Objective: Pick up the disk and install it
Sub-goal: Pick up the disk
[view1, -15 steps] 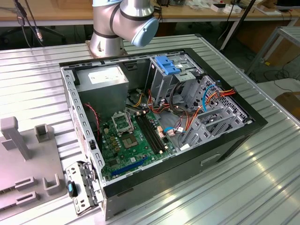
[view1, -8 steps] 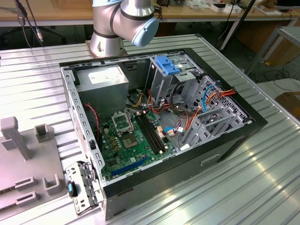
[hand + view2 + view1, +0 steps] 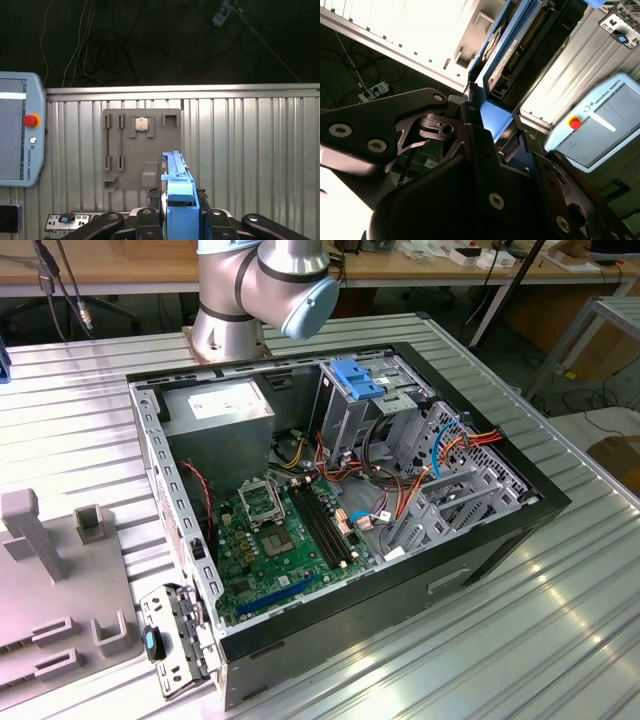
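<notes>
The disk, in its bright blue carrier frame, is clamped edge-on between the black fingers of my gripper in the first wrist view. In the second wrist view the disk juts out from the gripper, which is shut on its blue end. The disk is held in the air above the ribbed metal table. The open computer case lies on its side in the exterior view, with a metal drive cage near its back.
A blue plastic bracket tops the drive cage. The case also holds a grey power-supply box, the motherboard and loose cables. A grey fixture plate lies on the table. A teach pendant lies beside it.
</notes>
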